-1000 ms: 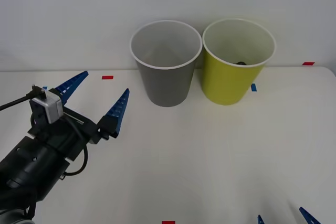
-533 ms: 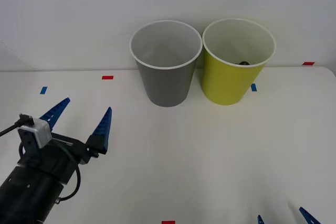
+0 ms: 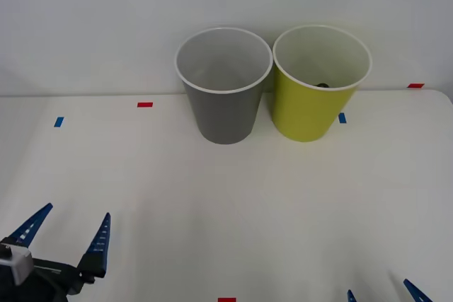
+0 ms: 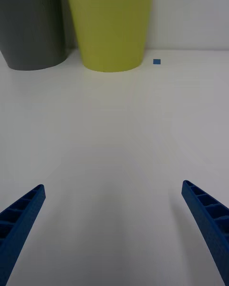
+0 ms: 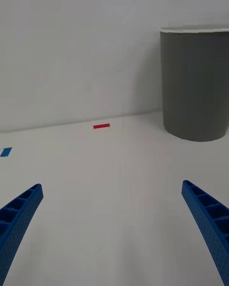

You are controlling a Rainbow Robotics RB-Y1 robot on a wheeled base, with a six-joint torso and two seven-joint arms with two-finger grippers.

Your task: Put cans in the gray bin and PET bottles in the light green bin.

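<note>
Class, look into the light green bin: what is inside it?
A small dark round object peeks above the near rim of the light green bin; the wall hides the rest.

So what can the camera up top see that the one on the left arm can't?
Only the front view shows the light green bin, a dark round thing deep inside it, and down into both bins. Only the left wrist view gives a close side look at the left gripper with fingers wide open. Both show the gray bin, the red tape mark and the white table.
</note>
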